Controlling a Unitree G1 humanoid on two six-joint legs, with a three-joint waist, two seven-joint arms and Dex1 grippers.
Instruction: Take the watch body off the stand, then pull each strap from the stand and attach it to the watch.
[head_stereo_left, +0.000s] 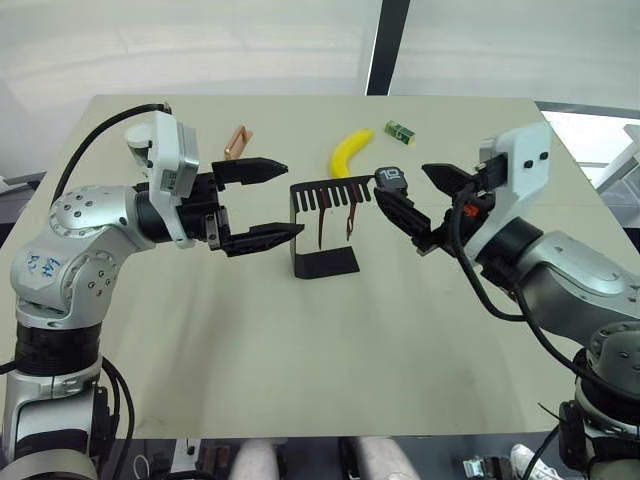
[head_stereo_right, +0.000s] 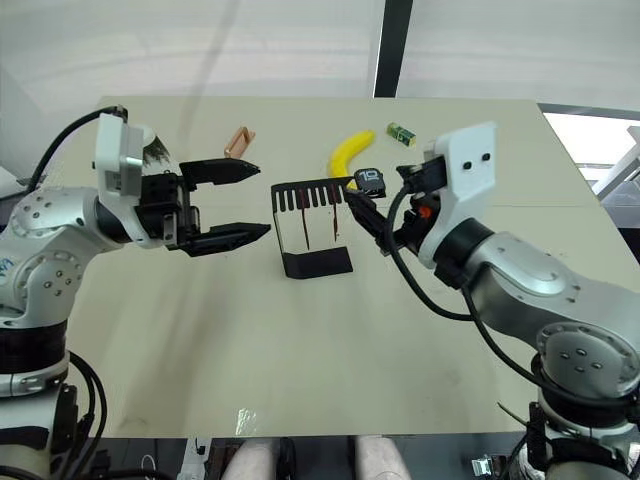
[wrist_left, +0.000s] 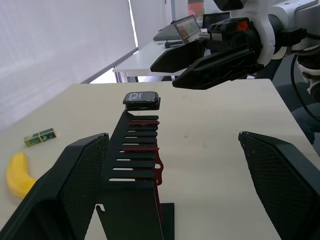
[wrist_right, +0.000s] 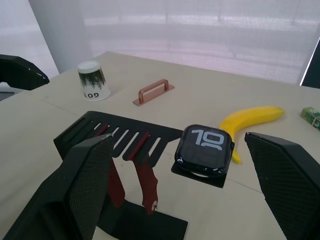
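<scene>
Sits on the end of the stand's (wrist_right: 125, 137) slotted top shelf, nearest the right tool: the watch body (wrist_right: 205, 145), screen up with light digits, not yet lifted. Looks small, rigid and light, likely slick on the glass face, so best pinched across its two side edges rather than top and bottom, to spare the screen. Hang below the shelf through the slots: the two dark red straps (wrist_right: 145, 182), side by side, soft and bendy by the look of them, probably best drawn out by the upper end close to the slot.

Right tool (head_stereo_left: 430, 205): fingers spread wide, just beside the watch body, one on each side of it in the wrist view, nothing held. Left tool (head_stereo_left: 262, 202): also spread wide and empty, near the stand's other end.

Further out on the counter (head_stereo_left: 300, 350): a banana (head_stereo_left: 350, 152), a small green block (head_stereo_left: 400, 132), a copper handle (head_stereo_left: 237, 141), a paper cup (wrist_right: 94, 80).
</scene>
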